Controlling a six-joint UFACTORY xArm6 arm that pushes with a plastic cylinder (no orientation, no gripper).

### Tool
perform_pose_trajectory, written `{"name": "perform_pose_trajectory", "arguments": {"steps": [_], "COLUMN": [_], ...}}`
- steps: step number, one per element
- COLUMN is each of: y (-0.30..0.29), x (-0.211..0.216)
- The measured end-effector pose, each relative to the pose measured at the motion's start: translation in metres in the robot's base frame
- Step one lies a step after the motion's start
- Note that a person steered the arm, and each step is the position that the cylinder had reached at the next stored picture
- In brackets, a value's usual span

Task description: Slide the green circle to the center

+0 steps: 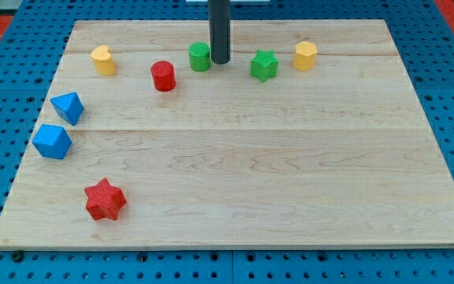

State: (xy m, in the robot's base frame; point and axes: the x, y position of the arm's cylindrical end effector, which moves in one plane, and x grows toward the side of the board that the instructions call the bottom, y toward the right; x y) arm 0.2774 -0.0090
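The green circle (199, 57) stands near the view's top, a little left of the middle of the wooden board (235, 173). My tip (221, 61) is at the end of the dark rod, right next to the green circle on its right side, seemingly touching it. A green star (264, 65) lies to the right of my tip.
A red circle (163, 76) lies left of the green circle, a yellow block (103, 60) further left. A yellow hexagon (305, 56) is at the top right. Two blue blocks (68, 107) (52, 141) sit by the left edge. A red star (105, 199) is at bottom left.
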Motion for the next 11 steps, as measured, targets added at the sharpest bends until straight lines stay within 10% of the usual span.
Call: {"name": "perform_pose_trajectory", "arguments": {"steps": [2,5,7,11], "y": [-0.019,0.004,-0.042,0.002], "x": [-0.038,0.017,-0.046,0.089]}}
